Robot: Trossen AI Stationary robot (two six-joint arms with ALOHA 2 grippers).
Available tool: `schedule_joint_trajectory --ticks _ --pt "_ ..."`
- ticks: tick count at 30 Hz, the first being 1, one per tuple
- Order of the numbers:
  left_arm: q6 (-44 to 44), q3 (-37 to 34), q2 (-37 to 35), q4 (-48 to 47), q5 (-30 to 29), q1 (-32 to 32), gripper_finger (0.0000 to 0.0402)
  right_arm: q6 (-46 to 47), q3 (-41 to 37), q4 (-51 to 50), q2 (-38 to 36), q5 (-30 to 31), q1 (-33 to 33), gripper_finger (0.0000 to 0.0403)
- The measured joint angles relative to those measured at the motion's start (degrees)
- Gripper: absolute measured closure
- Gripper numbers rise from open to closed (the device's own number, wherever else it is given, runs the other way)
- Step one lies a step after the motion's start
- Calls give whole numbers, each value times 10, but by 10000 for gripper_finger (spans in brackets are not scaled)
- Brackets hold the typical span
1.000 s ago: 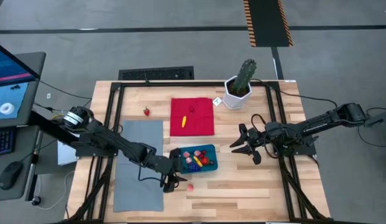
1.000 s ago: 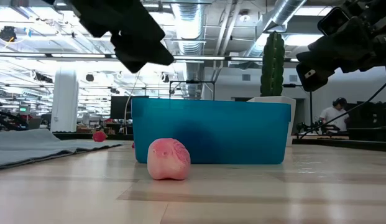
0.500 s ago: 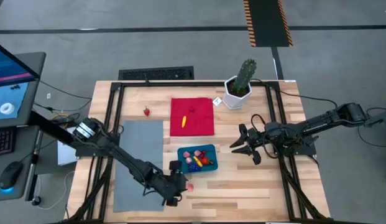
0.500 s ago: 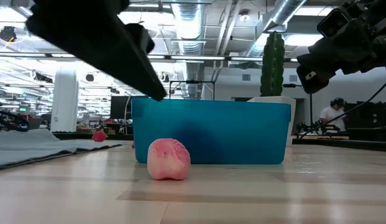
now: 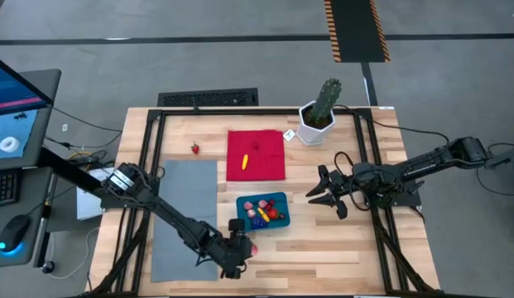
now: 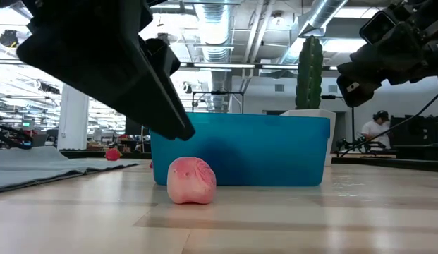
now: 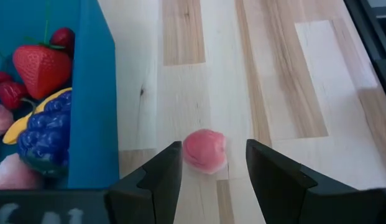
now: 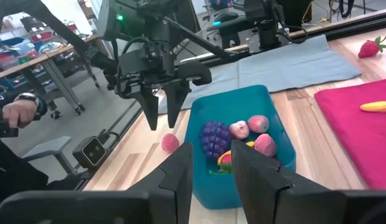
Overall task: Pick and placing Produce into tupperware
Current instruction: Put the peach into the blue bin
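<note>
Here the left gripper (image 7: 208,163) hangs over the near edge of the table (image 5: 339,248), fingers parted and empty, with a small pink piece (image 7: 205,150) of produce lying on the bare wood between them. To do this well, I judge it should come straight down so both fingertips straddle the piece evenly, then close gently; the piece is round and could roll or squirt sideways if one finger touches first. The nearby wall of the blue tub (image 7: 94,93) leaves little room on that side, so the gripper should stay centred and not clip it. Just beyond the pink piece the tub (image 5: 262,209) already holds a strawberry (image 7: 40,67), a dark blue cluster (image 7: 46,134), a yellow piece and more pink ones. Further back a red cloth (image 5: 256,155) carries a yellow piece (image 5: 245,161), and another strawberry (image 5: 195,149) lies on the wood beside it. The right gripper (image 5: 327,191) waits open and empty, well apart to the right of the tub.
</note>
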Motion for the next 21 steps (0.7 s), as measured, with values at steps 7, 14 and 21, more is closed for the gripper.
schedule_joint_trajectory --ticks 7,14,21 --pt "5 -5 1 -3 -1 0 233 0 0 0 0 0 0 271" --pt "13 -4 25 17 -4 -4 233 0 0 -2 0 0 0 272" --pt "14 -5 41 38 -1 -3 233 0 0 -4 0 0 0 272"
